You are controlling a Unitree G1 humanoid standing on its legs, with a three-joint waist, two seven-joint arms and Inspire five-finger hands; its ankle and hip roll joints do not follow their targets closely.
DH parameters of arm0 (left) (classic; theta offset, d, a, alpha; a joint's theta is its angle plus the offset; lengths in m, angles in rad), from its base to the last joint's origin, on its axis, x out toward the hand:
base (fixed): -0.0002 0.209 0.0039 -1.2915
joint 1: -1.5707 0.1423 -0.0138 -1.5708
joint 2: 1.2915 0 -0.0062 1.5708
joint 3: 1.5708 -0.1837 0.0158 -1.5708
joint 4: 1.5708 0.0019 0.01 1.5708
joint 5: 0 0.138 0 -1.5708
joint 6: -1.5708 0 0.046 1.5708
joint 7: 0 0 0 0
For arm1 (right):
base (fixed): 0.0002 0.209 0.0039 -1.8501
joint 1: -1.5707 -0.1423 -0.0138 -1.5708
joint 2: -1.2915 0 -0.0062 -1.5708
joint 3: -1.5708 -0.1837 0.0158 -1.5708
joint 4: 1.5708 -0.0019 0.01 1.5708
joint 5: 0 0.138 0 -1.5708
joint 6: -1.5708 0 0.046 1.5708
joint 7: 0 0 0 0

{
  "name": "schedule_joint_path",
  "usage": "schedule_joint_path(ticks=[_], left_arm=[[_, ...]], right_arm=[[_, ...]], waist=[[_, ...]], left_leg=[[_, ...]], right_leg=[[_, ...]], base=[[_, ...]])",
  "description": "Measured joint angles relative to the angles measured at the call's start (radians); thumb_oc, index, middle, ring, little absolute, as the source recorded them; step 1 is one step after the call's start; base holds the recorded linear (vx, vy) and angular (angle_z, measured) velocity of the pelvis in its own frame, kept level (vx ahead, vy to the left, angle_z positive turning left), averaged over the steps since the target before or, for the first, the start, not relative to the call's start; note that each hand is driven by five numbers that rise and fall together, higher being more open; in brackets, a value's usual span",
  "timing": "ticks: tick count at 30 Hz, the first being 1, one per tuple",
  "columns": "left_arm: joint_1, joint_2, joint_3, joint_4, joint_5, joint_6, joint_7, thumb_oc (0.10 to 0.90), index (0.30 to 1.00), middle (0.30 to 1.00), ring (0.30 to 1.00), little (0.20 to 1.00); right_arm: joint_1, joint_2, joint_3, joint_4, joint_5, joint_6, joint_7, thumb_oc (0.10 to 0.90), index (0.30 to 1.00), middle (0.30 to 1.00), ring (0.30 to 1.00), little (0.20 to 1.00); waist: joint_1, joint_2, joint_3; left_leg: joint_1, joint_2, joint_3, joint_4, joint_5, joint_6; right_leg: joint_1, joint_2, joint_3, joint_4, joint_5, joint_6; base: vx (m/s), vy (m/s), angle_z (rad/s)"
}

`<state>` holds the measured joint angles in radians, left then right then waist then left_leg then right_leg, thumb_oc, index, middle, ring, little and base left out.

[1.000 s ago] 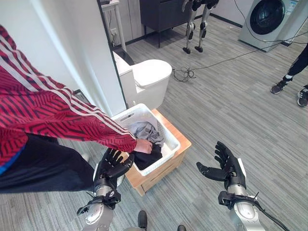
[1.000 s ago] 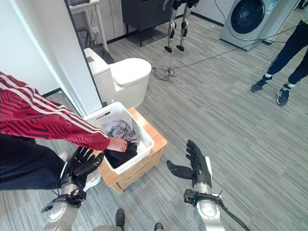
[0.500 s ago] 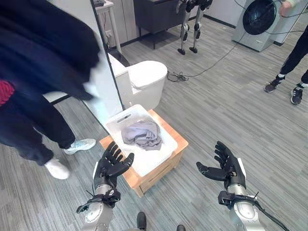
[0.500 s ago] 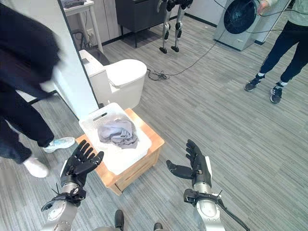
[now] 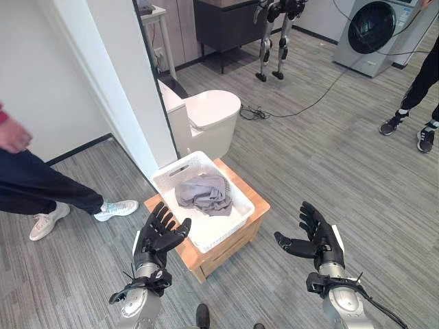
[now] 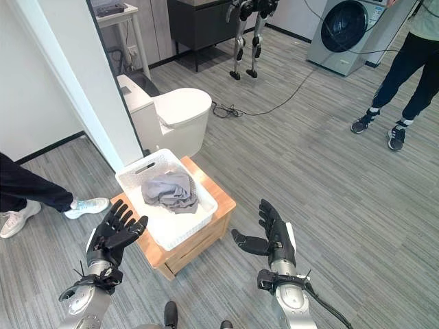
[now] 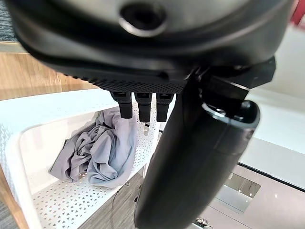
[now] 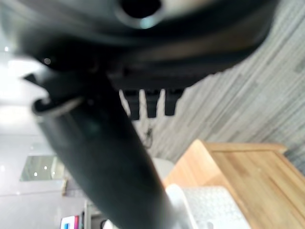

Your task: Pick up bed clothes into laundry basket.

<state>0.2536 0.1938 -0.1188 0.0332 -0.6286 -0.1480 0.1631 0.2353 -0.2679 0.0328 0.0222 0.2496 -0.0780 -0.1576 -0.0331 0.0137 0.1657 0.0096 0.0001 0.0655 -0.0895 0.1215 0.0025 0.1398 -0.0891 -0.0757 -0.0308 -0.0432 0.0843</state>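
A white perforated laundry basket stands on a low wooden stand in front of me. A crumpled grey garment lies in its far half, and shows as grey cloth in the left wrist view. My left hand is raised at the basket's near left corner, fingers spread, holding nothing. My right hand hovers over the floor to the right of the stand, fingers straight, palm toward the basket, also empty.
A white toilet stands right behind the basket, beside a white wall edge. A person's legs and shoes are at the left. Another person's legs stand far right. A washing machine sits at the back right.
The person at the left has stepped back from the basket and lowered the dark garment out of sight. My right hand has shifted slightly left. The grey garment stays in the basket.
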Motion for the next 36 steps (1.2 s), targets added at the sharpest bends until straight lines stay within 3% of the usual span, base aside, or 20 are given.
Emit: schedule_joint_path(ticks=[8,10,11,12,14,15,16,17,20,22,24,25,26,27,28,29,31,33,35,36], left_arm=[[-0.014,-0.002,0.003,0.010,0.001,0.000,0.001,0.800,0.900,0.900,0.900,0.900],[-0.132,-0.005,-0.022,0.072,0.003,0.002,0.000,0.800,0.900,0.900,0.900,0.900],[-0.184,0.029,-0.019,0.074,0.004,-0.003,-0.001,0.800,0.900,0.900,0.900,0.900],[-0.200,0.047,-0.006,0.074,0.004,-0.004,0.002,0.800,0.900,0.900,0.900,0.900],[-0.221,0.042,0.034,0.044,0.005,-0.005,-0.001,0.800,0.900,0.900,0.900,0.900],[-0.214,0.040,0.055,0.014,0.006,-0.019,-0.005,0.800,0.900,0.900,0.900,0.900],[-0.177,0.020,0.074,-0.016,0.005,-0.047,-0.001,0.800,0.900,0.900,0.900,0.900],[-0.143,0.026,0.105,-0.045,0.003,-0.060,0.001,0.800,0.900,0.900,0.900,0.900],[-0.124,0.044,0.144,0.008,0.002,-0.083,0.009,0.800,0.900,0.900,0.900,0.900],[-0.035,0.090,0.153,0.007,0.004,-0.065,-0.010,0.800,0.900,0.900,0.900,0.900],[0.000,0.109,0.099,-0.007,0.005,-0.048,-0.034,0.800,0.900,0.900,0.900,0.900],[0.005,0.107,0.083,-0.010,0.006,-0.044,-0.048,0.800,0.900,0.900,0.900,0.900],[-0.009,0.075,0.060,-0.010,0.011,-0.029,-0.055,0.800,0.900,0.900,0.900,0.900],[-0.030,0.056,0.039,-0.020,0.013,-0.020,-0.073,0.800,0.900,0.900,0.900,0.900],[-0.056,0.046,0.009,-0.020,0.019,-0.015,-0.083,0.800,0.900,0.900,0.900,0.900],[-0.100,0.036,-0.061,-0.013,0.035,0.001,-0.108,0.800,0.900,0.900,0.900,0.900],[-0.116,0.026,-0.088,-0.064,0.043,0.003,-0.132,0.800,0.900,0.900,0.900,0.900],[-0.147,0.001,-0.075,-0.088,0.044,0.002,-0.149,0.800,0.900,0.900,0.900,0.900],[-0.173,0.010,-0.093,-0.083,0.044,0.001,-0.142,0.800,0.900,0.900,0.900,0.900],[-0.137,0.062,-0.095,-0.090,0.044,0.002,-0.144,0.800,0.900,0.900,0.900,0.900]], right_arm=[[0.000,0.000,-0.005,0.002,-0.001,0.000,-0.005,0.800,0.900,0.900,0.900,0.900],[0.020,0.003,-0.044,0.003,0.001,0.000,-0.027,0.800,0.900,0.900,0.900,0.900],[0.011,0.001,-0.039,0.000,0.001,-0.002,-0.024,0.800,0.900,0.900,0.900,0.900],[-0.005,0.001,-0.032,0.000,0.001,-0.002,-0.021,0.800,0.900,0.900,0.900,0.900],[-0.016,-0.007,-0.052,-0.052,0.003,-0.011,-0.026,0.800,0.900,0.900,0.900,0.900],[-0.044,-0.038,-0.047,-0.050,0.005,-0.020,-0.023,0.800,0.900,0.900,0.900,0.900],[-0.110,-0.109,-0.037,-0.035,0.006,-0.021,0.001,0.800,0.900,0.900,0.900,0.900],[-0.120,-0.166,-0.039,-0.054,0.007,-0.043,0.006,0.800,0.900,0.900,0.900,0.900],[-0.192,-0.192,-0.048,-0.019,0.006,-0.064,0.025,0.800,0.900,0.900,0.900,0.900],[-0.169,-0.135,-0.040,-0.046,0.045,-0.080,0.025,0.800,0.900,0.900,0.900,0.900],[-0.073,-0.129,-0.041,-0.075,0.072,-0.084,0.037,0.800,0.900,0.900,0.900,0.900],[-0.065,-0.124,-0.044,-0.074,0.075,-0.083,0.045,0.800,0.900,0.900,0.900,0.900],[-0.068,-0.142,-0.050,-0.079,0.077,-0.085,0.048,0.800,0.900,0.900,0.900,0.900],[-0.047,-0.168,-0.073,-0.098,0.077,-0.092,0.059,0.800,0.900,0.900,0.900,0.900],[-0.030,-0.171,-0.086,-0.092,0.078,-0.093,0.062,0.800,0.900,0.900,0.900,0.900],[0.005,-0.167,-0.115,-0.064,0.085,-0.070,0.060,0.800,0.900,0.900,0.900,0.900],[0.004,-0.154,-0.122,-0.069,0.089,-0.060,0.069,0.800,0.900,0.900,0.900,0.900],[-0.020,-0.102,-0.139,-0.063,0.086,-0.063,0.077,0.800,0.900,0.900,0.900,0.900],[-0.025,-0.066,-0.092,-0.031,0.089,-0.060,0.063,0.800,0.900,0.900,0.900,0.900],[-0.046,-0.066,-0.006,-0.017,0.088,-0.060,0.084,0.800,0.900,0.900,0.900,0.900]], waist=[[0.020,0.007,0.002],[0.006,0.033,0.014],[0.008,0.012,0.021],[0.022,-0.015,0.021],[0.031,-0.019,0.017],[0.032,-0.012,0.032],[0.086,0.035,0.061],[0.111,-0.001,0.057],[0.091,-0.027,0.095],[0.039,-0.078,0.096],[-0.017,-0.111,0.061],[-0.015,-0.109,0.056],[-0.036,-0.031,0.078],[-0.081,-0.005,0.063],[-0.117,0.006,0.062],[-0.142,0.049,0.032],[-0.146,0.083,0.021],[-0.083,0.117,0.035],[-0.093,0.058,0.038],[-0.078,0.039,0.025]], left_leg=[[-0.020,-0.002,-0.021,0.021,0.001,0.000],[-0.073,0.005,-0.195,0.094,0.006,-0.015],[-0.110,-0.025,-0.272,0.136,-0.012,-0.021],[-0.128,-0.055,-0.300,0.161,-0.015,-0.020],[-0.182,-0.103,-0.475,0.153,0.018,-0.084],[-0.183,-0.092,-0.486,0.126,0.028,-0.084],[-0.193,-0.040,-0.462,0.070,-0.027,-0.044],[-0.253,-0.044,-0.410,0.070,-0.176,-0.109],[-0.296,-0.019,-0.268,0.263,-0.148,-0.106],[-0.198,0.107,-0.009,0.563,-0.244,-0.135],[-0.084,0.164,0.064,0.652,-0.277,-0.141],[-0.026,0.157,0.062,0.619,-0.296,-0.115],[0.042,0.232,0.099,0.609,-0.312,-0.118],[0.082,0.288,0.206,0.590,-0.335,-0.170],[0.142,0.301,0.258,0.529,-0.347,-0.203],[0.181,0.257,0.278,0.393,-0.366,-0.229],[0.217,0.120,0.259,0.108,-0.319,-0.109],[0.223,0.057,0.258,0.047,-0.264,-0.028],[0.215,0.023,0.205,0.021,-0.216,-0.043],[0.172,0.019,0.212,0.041,-0.211,-0.015]], right_leg=[[-0.043,0.014,0.010,0.121,-0.052,-0.006],[-0.142,0.089,0.214,0.393,-0.145,-0.001],[-0.160,0.153,0.426,0.473,-0.203,0.020],[-0.154,0.170,0.494,0.498,-0.238,0.009],[-0.152,0.285,0.598,0.561,-0.323,-0.086],[-0.148,0.313,0.602,0.531,-0.308,-0.158],[-0.159,0.358,0.520,0.541,-0.236,-0.190],[-0.185,0.362,0.493,0.437,-0.194,-0.237],[-0.198,0.326,0.379,0.377,-0.085,-0.255],[-0.169,0.276,0.200,0.298,-0.055,-0.288],[-0.177,0.239,0.079,0.246,-0.038,-0.269],[-0.190,0.233,0.063,0.231,-0.028,-0.177],[-0.252,0.225,-0.009,0.313,-0.069,0.011],[-0.340,0.143,0.011,0.459,-0.115,-0.141],[-0.345,0.101,-0.023,0.462,-0.137,-0.186],[-0.352,0.056,-0.111,0.394,-0.078,-0.168],[-0.367,0.049,-0.153,0.266,0.029,-0.148],[-0.382,0.051,-0.187,0.275,0.070,-0.140],[-0.405,-0.018,-0.182,0.338,0.083,-0.113],[-0.412,-0.024,-0.129,0.291,0.101,0.027]], base=[[-0.08,-0.059,0.12],[-0.08,-0.162,2.21],[-0.22,-0.234,2.35],[-0.35,-0.295,1.90],[-0.36,-0.262,2.29],[-0.42,-0.244,2.58],[-0.61,-0.264,2.28],[-0.50,-0.098,2.52],[-0.55,-0.051,2.01],[-0.46,-0.025,2.24],[-0.28,0.069,2.25],[-0.33,0.136,1.29],[-0.33,0.170,1.52],[-0.28,0.194,2.10],[-0.25,0.247,2.82],[-0.16,0.191,2.46],[-0.19,0.280,1.28],[-0.20,0.180,0.48],[-0.12,0.088,0.94],[-0.16,0.148,0.43]])
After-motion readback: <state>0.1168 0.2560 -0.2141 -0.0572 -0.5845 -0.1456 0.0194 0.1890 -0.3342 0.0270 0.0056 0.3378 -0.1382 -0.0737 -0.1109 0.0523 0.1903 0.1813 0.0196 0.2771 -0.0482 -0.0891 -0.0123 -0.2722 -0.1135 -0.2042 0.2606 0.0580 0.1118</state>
